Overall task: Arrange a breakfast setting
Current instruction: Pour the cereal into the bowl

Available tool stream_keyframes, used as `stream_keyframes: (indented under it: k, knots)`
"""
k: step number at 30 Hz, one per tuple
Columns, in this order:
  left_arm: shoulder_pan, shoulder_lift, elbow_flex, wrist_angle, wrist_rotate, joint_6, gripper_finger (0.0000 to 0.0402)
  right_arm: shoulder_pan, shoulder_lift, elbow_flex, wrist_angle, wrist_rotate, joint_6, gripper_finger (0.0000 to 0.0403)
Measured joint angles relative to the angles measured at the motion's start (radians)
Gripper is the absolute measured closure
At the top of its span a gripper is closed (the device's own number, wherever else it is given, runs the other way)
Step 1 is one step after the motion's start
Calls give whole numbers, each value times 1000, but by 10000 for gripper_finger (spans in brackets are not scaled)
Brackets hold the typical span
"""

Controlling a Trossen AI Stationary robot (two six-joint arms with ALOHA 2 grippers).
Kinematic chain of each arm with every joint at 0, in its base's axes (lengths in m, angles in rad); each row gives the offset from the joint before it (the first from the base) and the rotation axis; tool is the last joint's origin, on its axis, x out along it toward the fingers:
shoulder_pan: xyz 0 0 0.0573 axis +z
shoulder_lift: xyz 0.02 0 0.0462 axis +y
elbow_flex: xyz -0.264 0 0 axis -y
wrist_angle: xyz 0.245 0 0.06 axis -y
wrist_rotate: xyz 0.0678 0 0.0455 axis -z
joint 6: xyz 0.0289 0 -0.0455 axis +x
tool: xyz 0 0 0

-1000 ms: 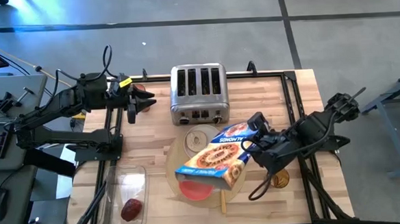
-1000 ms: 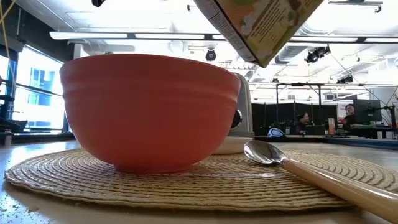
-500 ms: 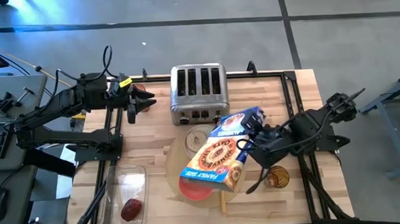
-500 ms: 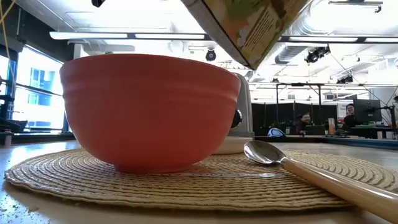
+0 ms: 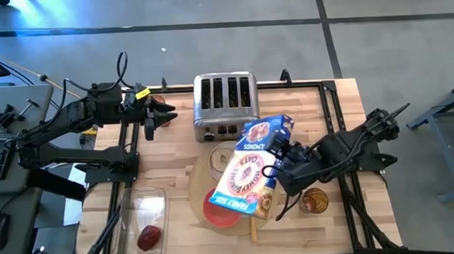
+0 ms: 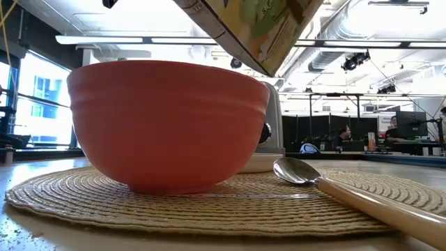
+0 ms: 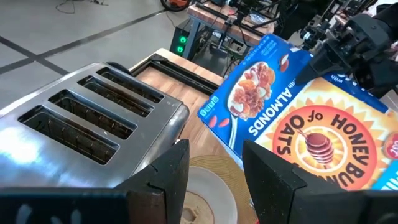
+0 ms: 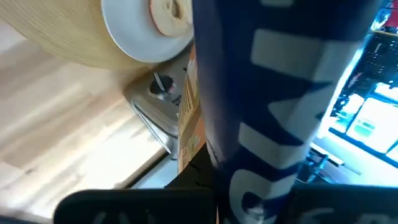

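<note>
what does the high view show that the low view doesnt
Only the high view shows the right gripper holding the cereal box, the idle left gripper at the far left edge, the clear tub with the dark red fruit, and the toaster's slots. Only the low view shows the spoon's bowl. Both show the red bowl, placemat and tilted box.

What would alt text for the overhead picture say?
The right gripper tilts a cereal box over a red bowl on a round placemat, with a silver toaster behind. The left gripper waits at the table's far left corner.
</note>
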Motion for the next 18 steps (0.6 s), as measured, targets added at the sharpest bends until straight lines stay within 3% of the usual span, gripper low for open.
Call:
stream_keyframes:
  k: [18]
  knots:
    - [0, 0, 0, 1, 0, 9, 264, 1, 51, 0, 0, 95, -225, 403]
